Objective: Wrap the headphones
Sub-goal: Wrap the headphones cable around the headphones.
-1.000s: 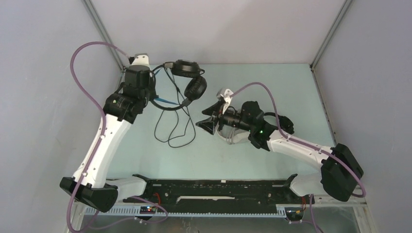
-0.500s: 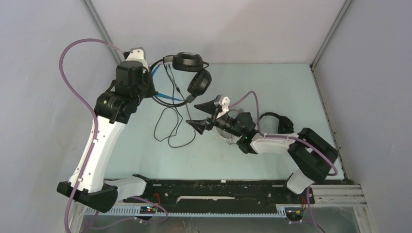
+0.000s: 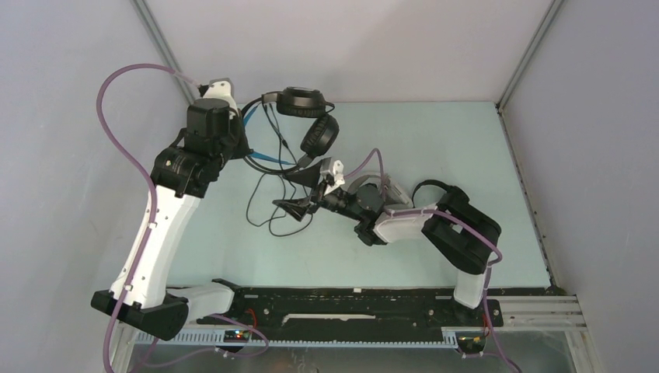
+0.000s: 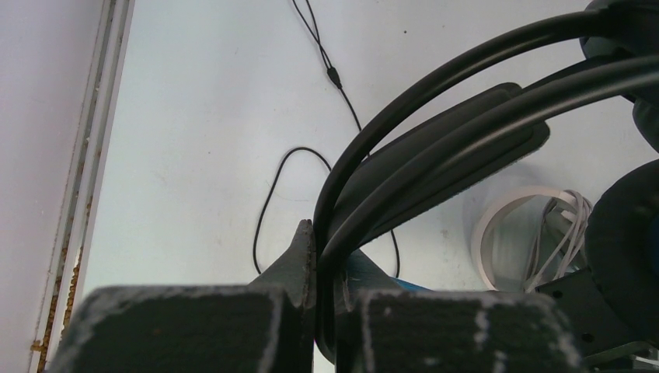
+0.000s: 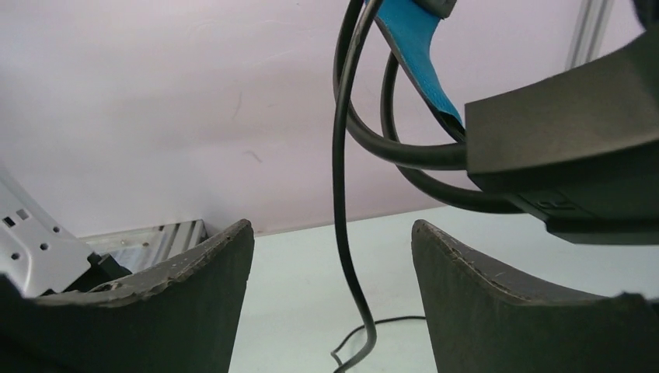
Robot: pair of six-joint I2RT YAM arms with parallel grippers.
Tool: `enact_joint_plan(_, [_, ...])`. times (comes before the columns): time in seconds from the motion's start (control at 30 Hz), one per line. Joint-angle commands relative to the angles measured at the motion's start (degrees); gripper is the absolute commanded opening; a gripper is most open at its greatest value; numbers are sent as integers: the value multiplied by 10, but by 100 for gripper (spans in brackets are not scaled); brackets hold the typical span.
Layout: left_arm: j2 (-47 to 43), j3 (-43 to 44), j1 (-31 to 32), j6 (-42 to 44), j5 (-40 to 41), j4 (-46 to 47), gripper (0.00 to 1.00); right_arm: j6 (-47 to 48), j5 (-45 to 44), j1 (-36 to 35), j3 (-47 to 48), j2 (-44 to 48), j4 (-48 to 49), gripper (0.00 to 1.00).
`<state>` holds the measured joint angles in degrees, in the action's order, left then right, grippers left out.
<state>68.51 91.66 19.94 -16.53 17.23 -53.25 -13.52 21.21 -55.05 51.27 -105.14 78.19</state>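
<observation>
My left gripper [image 3: 246, 152] is shut on the headband of the black headphones [image 3: 319, 136] with a blue headband and holds them above the table's back left. Their thin cable [image 3: 268, 211] hangs down into loops on the table. In the left wrist view the jaws [image 4: 330, 260] pinch the black headband wires [image 4: 435, 124]. My right gripper [image 3: 298, 190] is open beside the hanging cable. In the right wrist view the cable [image 5: 342, 194] runs down between the two fingers without touching either, and the blue headband [image 5: 416, 47] shows above.
White-grey headphones [image 3: 387, 189] lie on the table under my right forearm, and their white band and cable [image 4: 505, 233] also show in the left wrist view. A smaller black headband [image 3: 432, 185] lies by the right arm. Walls close off the back and both sides.
My right gripper has travelled left to the hanging cable and opened wider. The left arm raised the headphones a little early on, then held still.
</observation>
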Motion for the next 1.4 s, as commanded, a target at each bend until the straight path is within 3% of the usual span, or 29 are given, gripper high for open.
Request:
enact_joint_plan(0.0, [-15,41,-3,-28,-19,50,0,-25,-3,-5,36,-34,46,75])
enact_joint_plan(0.27, [-13,54,-3,-31,-26,52,0,-58,0,-5,41,-67,64,60])
enact_joint_plan(0.6, [-7,66,-3,-47,-52,59,0,-104,-6,-9,55,-105,72,54])
enact_joint_plan(0.67, [-5,70,-5,-47,-56,58,0,-113,2,-13,57,-112,73,43])
enact_joint_plan(0.77, [-8,71,-14,-48,-67,55,0,-118,-13,-13,41,-108,72,10])
enact_joint_plan(0.83, [-10,71,-27,-46,-71,51,0,-101,-21,-9,16,-91,73,0])
enact_joint_plan(1.03, [-17,77,-85,-37,-107,40,0,-110,-38,36,-75,-32,76,0])
enact_joint_plan(1.37, [-12,97,-99,-28,-129,12,0,-93,-86,65,-123,-8,76,0])
